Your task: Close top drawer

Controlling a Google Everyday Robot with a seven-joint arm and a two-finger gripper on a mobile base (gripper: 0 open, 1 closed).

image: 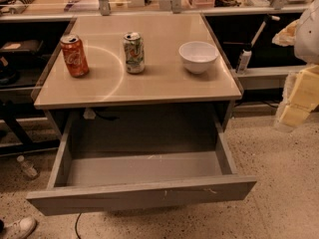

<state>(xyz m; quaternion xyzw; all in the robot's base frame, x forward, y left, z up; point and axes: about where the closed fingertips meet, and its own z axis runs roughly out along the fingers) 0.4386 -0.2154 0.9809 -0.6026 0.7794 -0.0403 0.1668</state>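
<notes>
The top drawer [144,195] is a wide, shallow grey drawer under the beige tabletop [164,86]. It stands pulled far out toward me. Its inside is bare, and its flat front has small pale scratch marks right of centre. My gripper [299,101] is at the right edge of the view, yellowish, hanging from the white arm [309,29]. It is well to the right of the drawer, well above the height of the tabletop, and touches nothing.
An orange soda can [74,55], a green and white can [134,53] and a white bowl [198,57] stand on the tabletop. A plastic bottle [27,167] and a shoe [17,228] lie on the speckled floor at left. Dark shelves flank the table.
</notes>
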